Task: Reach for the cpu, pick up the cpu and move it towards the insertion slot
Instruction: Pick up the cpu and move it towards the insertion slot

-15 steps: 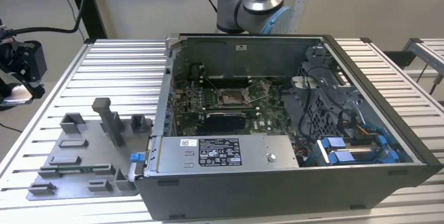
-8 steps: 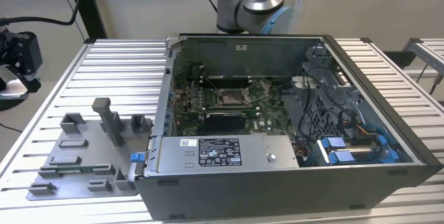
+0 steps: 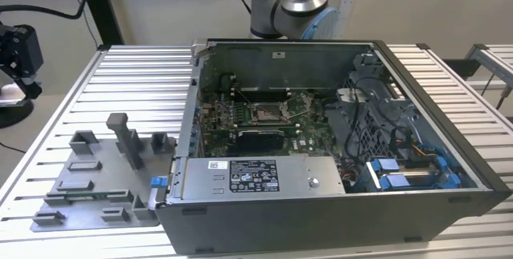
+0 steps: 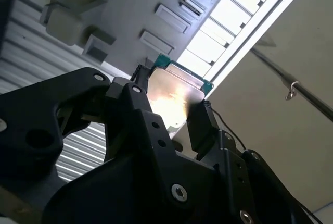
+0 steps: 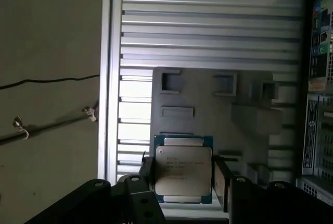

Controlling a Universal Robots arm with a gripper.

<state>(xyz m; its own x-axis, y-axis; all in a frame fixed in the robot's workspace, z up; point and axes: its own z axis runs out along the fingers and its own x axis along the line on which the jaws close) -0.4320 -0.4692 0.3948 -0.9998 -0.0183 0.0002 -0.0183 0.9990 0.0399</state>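
Hand pinched cpu by opposite edges, silvery face showing, over grey fixture tray on slatted counter. We judged carry step in hand. Insertion slot sat well apart inside computer case; transfer called for level chip, clearing case wall.

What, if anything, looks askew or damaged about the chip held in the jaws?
Nothing stands out. In the first wrist view the cpu sits square between the jaws of the gripper, with no visible bend or chipping.
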